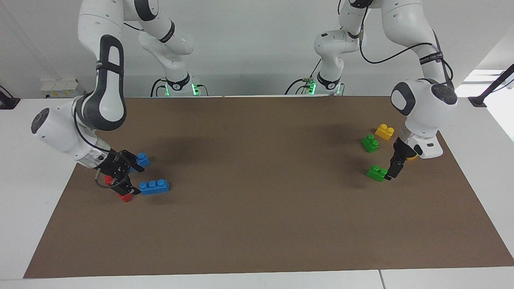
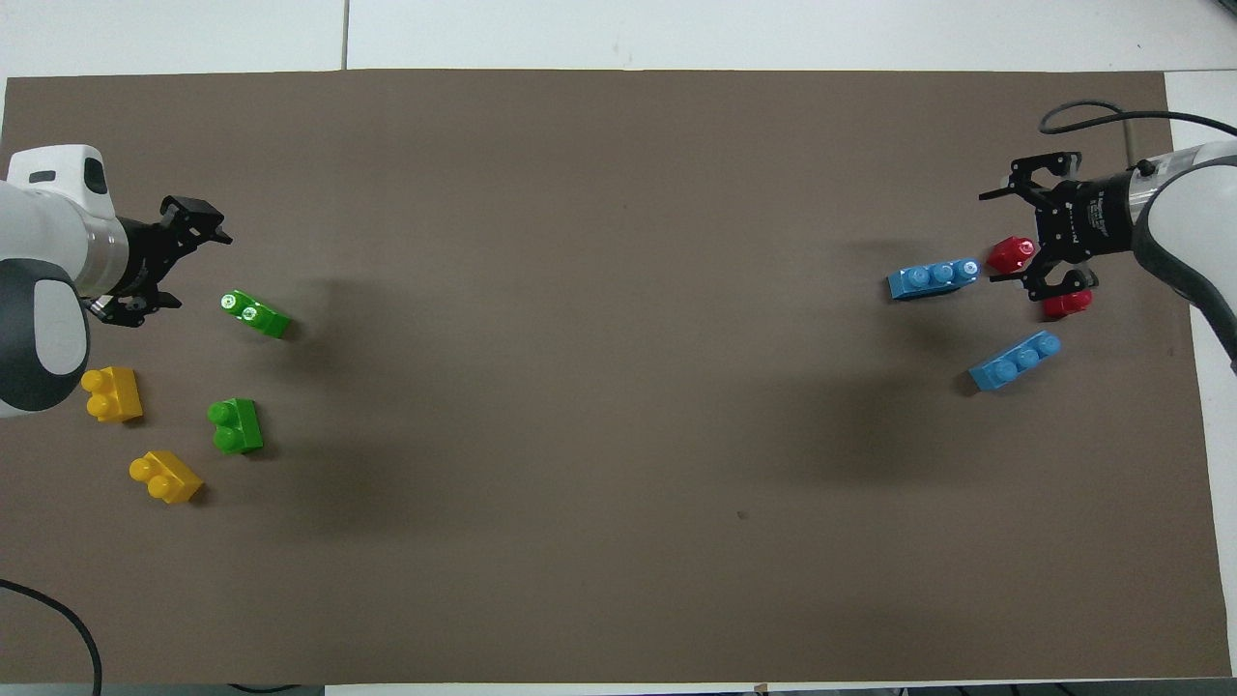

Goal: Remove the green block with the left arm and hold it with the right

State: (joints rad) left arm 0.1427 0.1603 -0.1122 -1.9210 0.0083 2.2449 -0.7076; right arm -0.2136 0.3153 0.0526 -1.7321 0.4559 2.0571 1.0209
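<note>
Left claw (image 2: 169,259) released, fingers spread, holding nothing; it hangs well above the left arm's end of the counter (image 2: 618,541), just beside the green block (image 2: 253,314) and clear of it in the overhead view, though the facing view makes the fingertips look close to it. Green block lies on the brown mat, studs up, nothing gripping it. Nearer to the robots from it: a darker green brick (image 2: 235,425), then two yellow bricks (image 2: 112,393), one (image 2: 166,477) nearest the robots, the other partly under the left wrist. Right claw (image 1: 120,176) also released, jaws wide, empty, well above the red bricks (image 1: 125,196) at the right arm's end of the counter. One red brick (image 2: 1011,254) sits between its fingers in the overhead view, not pinched; a second red one (image 2: 1066,304) just beside. Blue three-stud brick (image 2: 933,279) lies below the fingertips, toward the counter's middle, apart from them. Second blue three-stud brick (image 2: 1015,360) nearer to the robots, also loose on the mat.
</note>
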